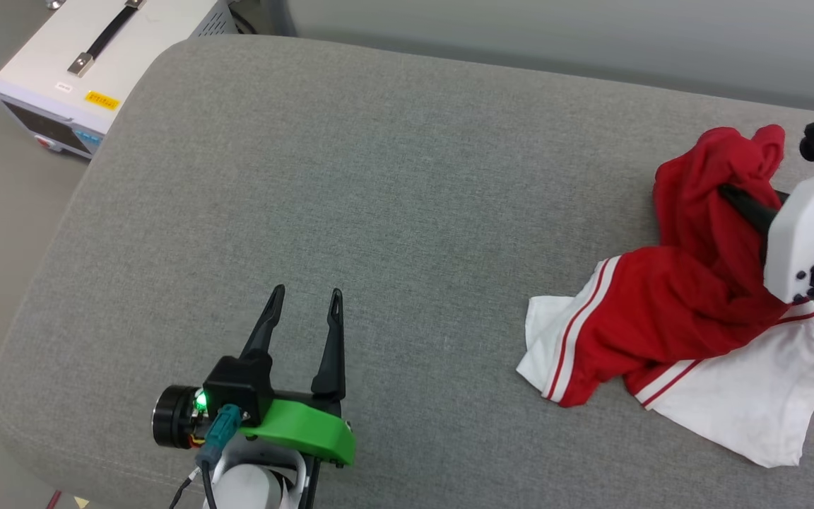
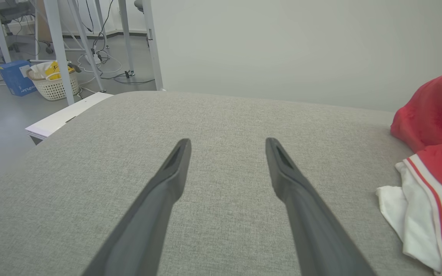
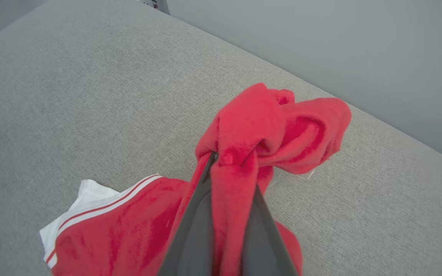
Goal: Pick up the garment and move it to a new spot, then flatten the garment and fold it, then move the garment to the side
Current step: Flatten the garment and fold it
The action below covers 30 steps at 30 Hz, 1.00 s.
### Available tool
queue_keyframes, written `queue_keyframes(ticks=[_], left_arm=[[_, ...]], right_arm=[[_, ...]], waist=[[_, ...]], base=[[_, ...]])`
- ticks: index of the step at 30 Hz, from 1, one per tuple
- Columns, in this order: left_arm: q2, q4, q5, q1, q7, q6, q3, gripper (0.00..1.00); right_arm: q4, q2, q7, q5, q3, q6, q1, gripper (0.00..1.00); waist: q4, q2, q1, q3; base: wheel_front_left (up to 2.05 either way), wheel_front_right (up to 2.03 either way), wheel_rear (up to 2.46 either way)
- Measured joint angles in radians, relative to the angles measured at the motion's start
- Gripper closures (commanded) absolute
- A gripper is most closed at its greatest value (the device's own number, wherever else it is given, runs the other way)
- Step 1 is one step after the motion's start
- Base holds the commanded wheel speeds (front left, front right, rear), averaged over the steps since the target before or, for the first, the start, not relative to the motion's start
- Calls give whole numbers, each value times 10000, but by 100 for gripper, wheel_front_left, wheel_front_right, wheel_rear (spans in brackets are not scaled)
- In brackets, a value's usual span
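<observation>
**Desk:** Start close in. What have you got?

**Op:** My left gripper (image 1: 307, 291) hovers low over the bare grey cushion (image 1: 379, 177). Jaws are spread wide with nothing between them.

**Desk:** And the shirt?

**Op:** The garment (image 1: 668, 311) is at the cushion's right end, well apart from that left claw and off to its right. It's a crumpled heap, with white sleeves splayed flat on the near side and the red body bunched behind. Striped trim is showing. I can't make out any lettering from here.

**Desk:** Right side?

**Op:** My right gripper (image 3: 231, 168) is clenched on a fold of red cloth at the heap's far end. The wrist view shows fabric pinched between the two fingers and draped over them. That bunch stands higher than the rest, and the sleeves lie on the cushion.

**Desk:** Which way does it run?

**Op:** The long axis is roughly near-to-far, along the right end. Open cushion lies left of it, toward the middle. I judge the cloth is about to be let go where it is by the right arm, which is much the nearer and has hold.

**Desk:** Risk?

**Op:** It's a single pinch on a bunch.

**Desk:** Beyond that?

**Op:** There's a white equipment case (image 1: 96, 63) past the far-left corner. A plain pale wall (image 1: 591, 35) runs behind the cushion.
</observation>
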Motion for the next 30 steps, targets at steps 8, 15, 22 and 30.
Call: queue_keyframes(ticks=[8, 15, 22, 30], left_arm=[[0, -63, -84, -320, 0, 81, -142, 0], [0, -23, -128, -449, -2, 86, -144, 0], [0, 58, 128, -434, -2, -46, 207, 0], [125, 8, 635, -718, 0, -759, 888, 0]], right_arm=[[3547, 1461, 349, -403, 800, 0, -1137, 100], [5246, 1950, -474, -320, 1225, 0, -1389, 59], [5181, 1885, -3327, -345, 1599, 0, -1357, 0], [4337, 1590, -6080, -807, 1018, 0, -361, 0]], waist=[[328, 0, 0, 552], [511, 0, 0, 744], [270, 0, 1, 372], [-388, 0, 0, -111]], base=[[0, 0, 0], [0, 0, 0], [0, 0, 0], [0, 0, 0]])
